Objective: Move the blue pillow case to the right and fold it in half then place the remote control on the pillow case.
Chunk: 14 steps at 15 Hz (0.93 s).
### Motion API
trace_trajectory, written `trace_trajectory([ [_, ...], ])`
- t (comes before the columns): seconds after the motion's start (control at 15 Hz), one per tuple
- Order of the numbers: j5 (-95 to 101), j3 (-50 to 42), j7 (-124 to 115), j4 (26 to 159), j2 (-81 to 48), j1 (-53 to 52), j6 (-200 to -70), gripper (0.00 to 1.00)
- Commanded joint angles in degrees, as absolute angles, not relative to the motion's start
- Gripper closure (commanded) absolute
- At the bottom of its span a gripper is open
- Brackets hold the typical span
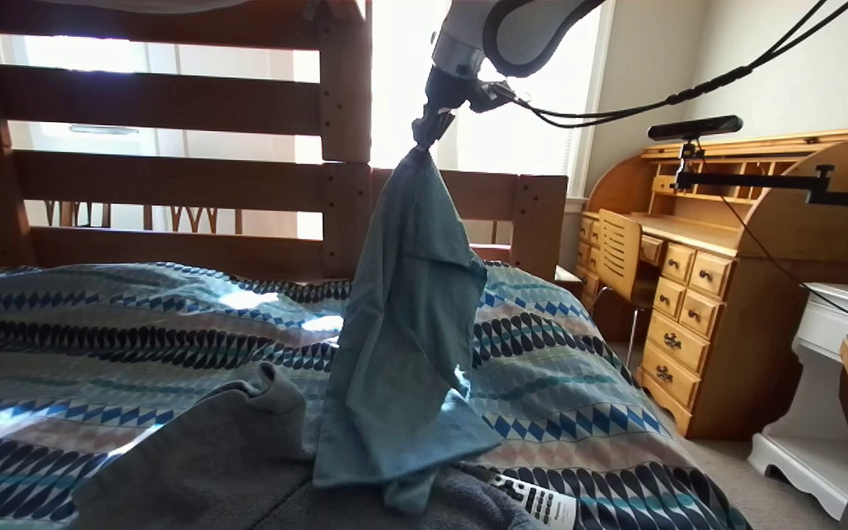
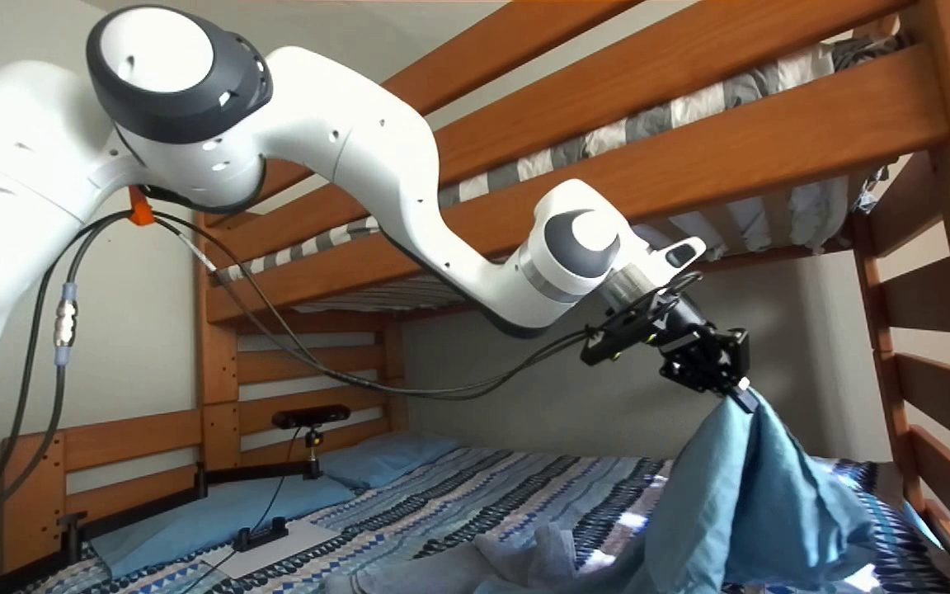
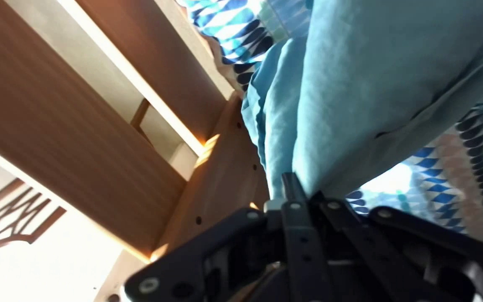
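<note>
Blue pillow case [image 1: 409, 316] hangs pinched in the closed gripper [image 2: 745, 395], hem over grey cloth [image 1: 210, 449]; likely mid-move, fold and placing left, remote control [image 1: 539, 500] on the bed [image 1: 571, 390], toward its edge by the desk [image 1: 755, 324].

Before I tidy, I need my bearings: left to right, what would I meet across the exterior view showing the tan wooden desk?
Light blue cloth pillow case, slim pale-faced remote control, tan slatted chair, black bar-shaped camera, white side table.
</note>
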State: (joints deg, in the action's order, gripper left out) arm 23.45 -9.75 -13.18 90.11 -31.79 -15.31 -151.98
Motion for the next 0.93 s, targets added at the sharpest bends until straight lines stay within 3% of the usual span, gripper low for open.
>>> trace_trajectory([
  [0.0, 23.38, -13.65, -20.07, 78.56, -38.45, -14.73, -146.53, 0.99],
  [0.4, 24.63, -16.42, -25.35, 72.51, -43.45, -14.76, -140.49, 0.99],
  [0.87, 22.8, -11.55, -20.68, 73.22, -48.7, -14.93, -133.2, 0.99],
])
